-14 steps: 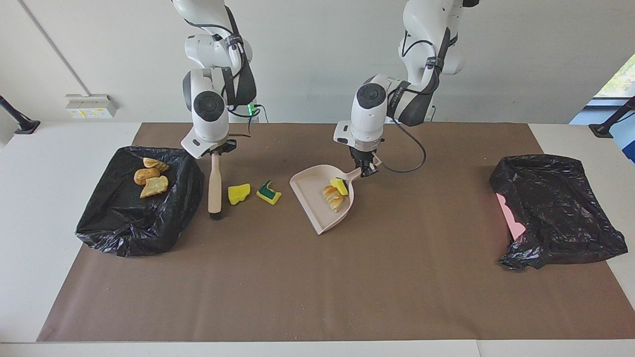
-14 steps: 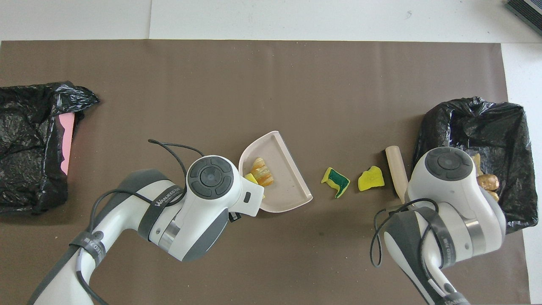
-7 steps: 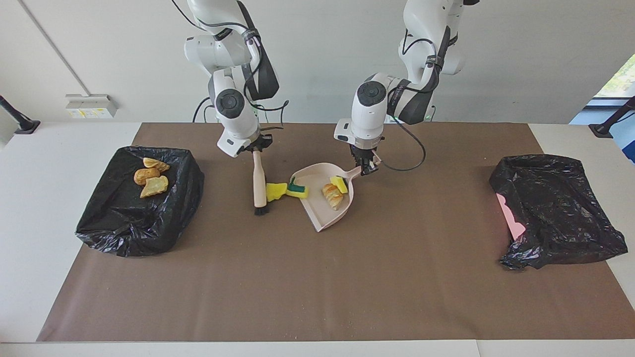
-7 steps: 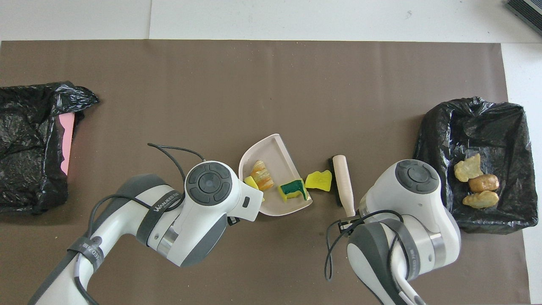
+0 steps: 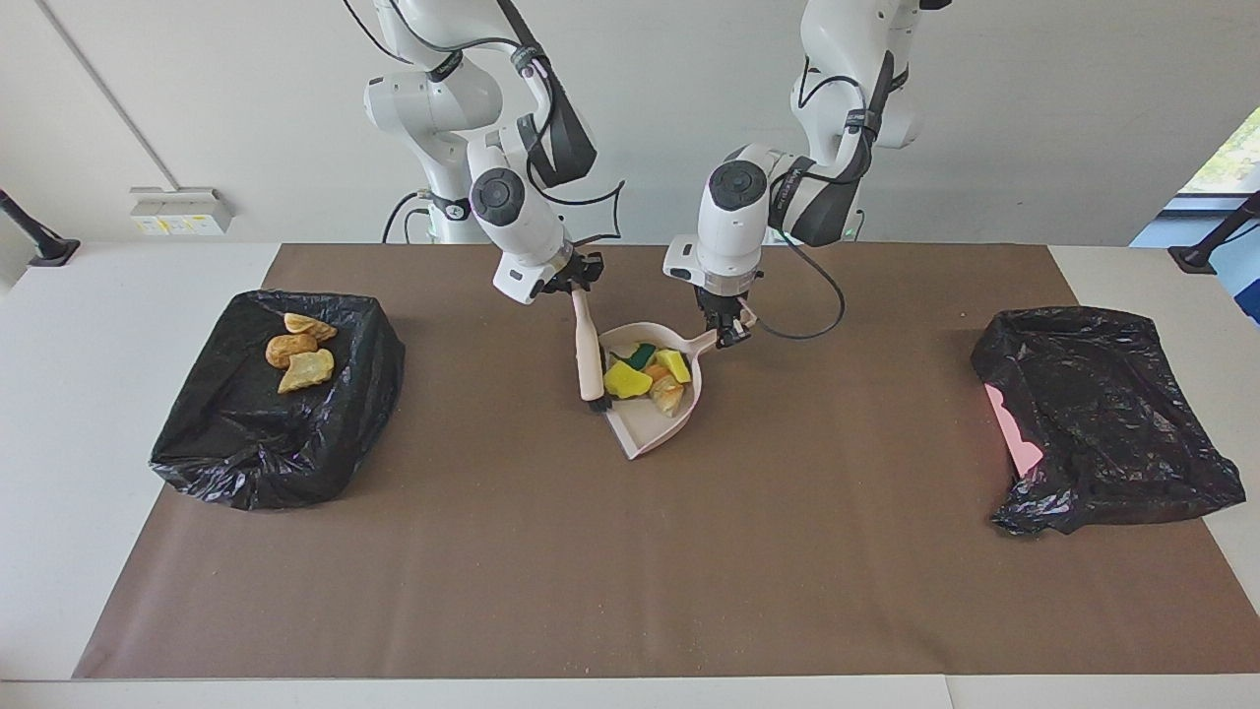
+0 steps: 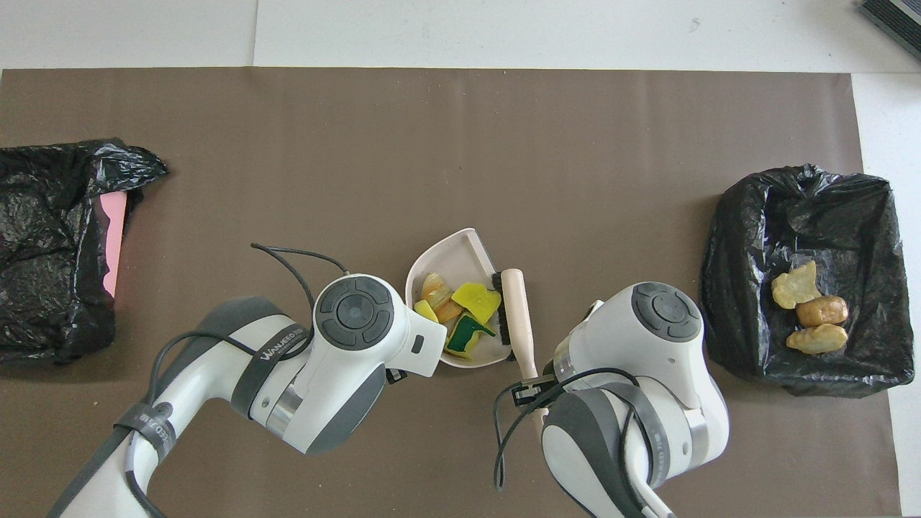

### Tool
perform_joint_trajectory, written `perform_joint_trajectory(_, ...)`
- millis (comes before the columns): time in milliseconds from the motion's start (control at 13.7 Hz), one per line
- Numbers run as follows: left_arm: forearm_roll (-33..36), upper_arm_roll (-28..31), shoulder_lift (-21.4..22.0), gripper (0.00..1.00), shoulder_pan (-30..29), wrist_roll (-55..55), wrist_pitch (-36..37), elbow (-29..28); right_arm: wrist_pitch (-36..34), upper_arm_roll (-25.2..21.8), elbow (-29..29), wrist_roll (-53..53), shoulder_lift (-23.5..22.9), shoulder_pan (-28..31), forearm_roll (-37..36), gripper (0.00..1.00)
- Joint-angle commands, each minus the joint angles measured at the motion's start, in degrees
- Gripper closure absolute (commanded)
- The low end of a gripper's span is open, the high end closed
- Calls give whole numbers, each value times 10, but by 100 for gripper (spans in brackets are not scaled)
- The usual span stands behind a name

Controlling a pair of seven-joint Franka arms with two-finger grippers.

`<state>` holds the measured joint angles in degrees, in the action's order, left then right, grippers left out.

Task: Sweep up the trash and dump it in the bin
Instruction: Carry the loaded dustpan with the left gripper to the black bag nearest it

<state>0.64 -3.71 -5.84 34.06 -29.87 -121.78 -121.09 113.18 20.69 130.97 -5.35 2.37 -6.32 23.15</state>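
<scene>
Trash – small scraps of yellow sponge (image 5: 626,378), one green-backed sponge piece (image 5: 645,354) and an orange-and-white striped pastry piece (image 5: 667,395) – now lies inside the pale pink plastic dustpan (image 5: 645,433) in the middle of the brown table mat (image 5: 630,551).

Going across the facing view from the right arm's end: a black bag-lined bin (image 5: 276,433) holds three tan-brown bread-like chunks (image 5: 298,351), so this part of the trash looks already dumped. Next, the right gripper (image 5: 574,286) is clamped on the top of the pale wooden brush handle (image 5: 588,345), and the dark bristles touch the open mouth of the dustpan, just beside the yellow scraps. Then the left gripper (image 5: 730,333) is closed on the dustpan's handle (image 5: 711,341) and keeps the pan flat on the mat. At the left arm's end there is a second black bag-lined bin (image 5: 1102,414) with a pink edge showing – I see no trash inside it.

By my judgement the sweeping is nearly finished, because no loose scrap is visible on the mat. What is left is to lift the loaded dustpan, carry it over a bin and tip it.
</scene>
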Motion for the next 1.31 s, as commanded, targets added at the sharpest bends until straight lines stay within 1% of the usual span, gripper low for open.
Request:
perform_joint_trajectory(0,1,3,17,100,6,-11,-9,-26,-31,0,-37,0,-13,-1,-79,100)
perform_joint_trajectory(146,1,4,16,100,0,-38,-8,-26,-70,0,-58,-67,-15,-37,-156,100)
perform_joint_trajectory(219,1,5,15,100,-2,-61,-8,-24,-73,1,-62,-104,-15,-41,-179,100)
perform_joint_trajectory(365,1,5,13,100,-4,-73,-7,-18,-81,0,-65,-140,-14,-55,-189,100)
perform_joint_trajectory(511,1,6,11,100,-14,-90,0,-5,-110,1,-80,-172,-8,-58,-214,100)
perform_joint_trajectory(657,1,6,30,100,-39,-134,19,-3,-153,0,-95,-180,17,-57,-214,100)
perform_joint_trajectory(803,2,7,57,100,-78,-175,40,-3,-175,1,-90,-219,53,-57,-204,100)
perform_joint_trajectory(877,3,8,76,100,-101,-196,50,-3,-179,1,-88,-243,57,-58,-202,100)
perform_joint_trajectory(950,6,8,92,100,-131,-218,57,-3,-176,2,-85,-258,60,-62,-175,100)
perform_joint_trajectory(1023,8,8,104,100,-161,-241,60,0,-165,2,-81,-260,61,-63,-119,100)
perform_joint_trajectory(1096,8,8,114,100,-190,-270,66,4,-139,2,-71,-260,63,-67,-70,100)
perform_joint_trajectory(1169,8,8,116,100,-223,-298,72,12,-103,2,-51,-263,77,-82,-48,100)
perform_joint_trajectory(1242,8,8,119,100,-259,-322,80,23,-80,3,-34,-275,82,-103,-42,100)
